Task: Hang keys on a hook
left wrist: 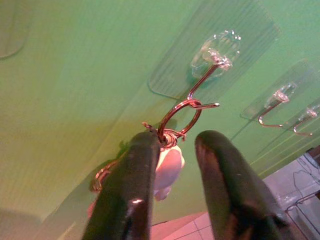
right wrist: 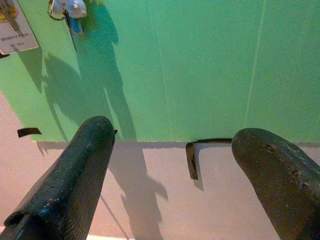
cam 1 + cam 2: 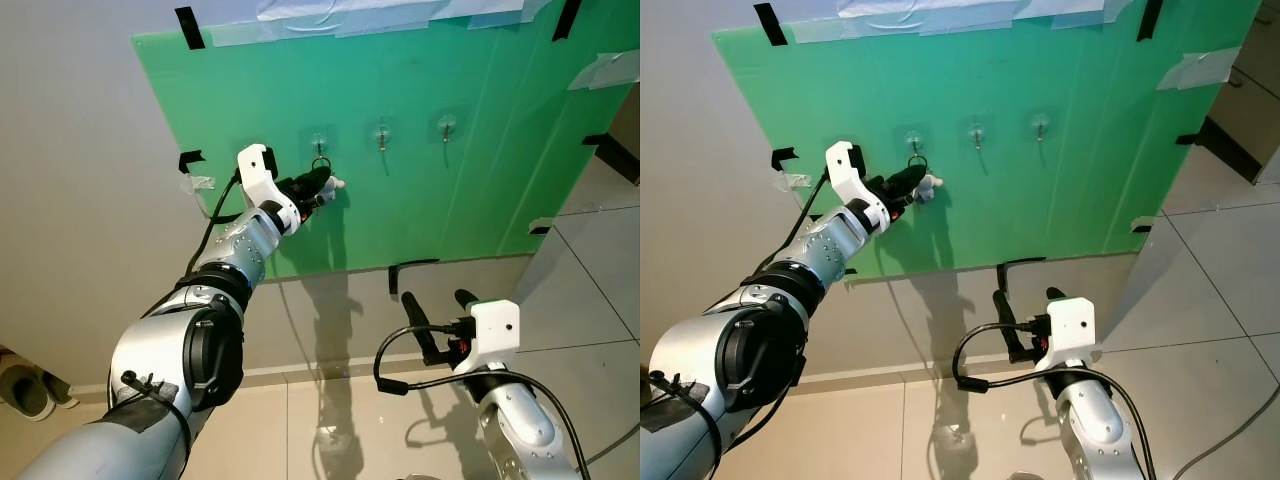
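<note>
While left pincer is open around keys, ring on hook.

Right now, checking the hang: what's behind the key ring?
Behind the key ring sits the wire hook on its clear pad, stuck to the green board. The left gripper covers the keys below, beside a white charm.

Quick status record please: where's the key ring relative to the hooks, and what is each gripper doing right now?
surface: green board taped to the wall
hooks: three clear adhesive hooks in a row; leftmost hook, middle hook, right hook
key ring: key ring looped over the tip of the leftmost hook, white charm hanging under it
left gripper: left gripper at the leftmost hook, fingers on either side of the charm, ring at one fingertip
right gripper: right gripper open, low, away from the board, holding nothing
middle and right hooks: bare
</note>
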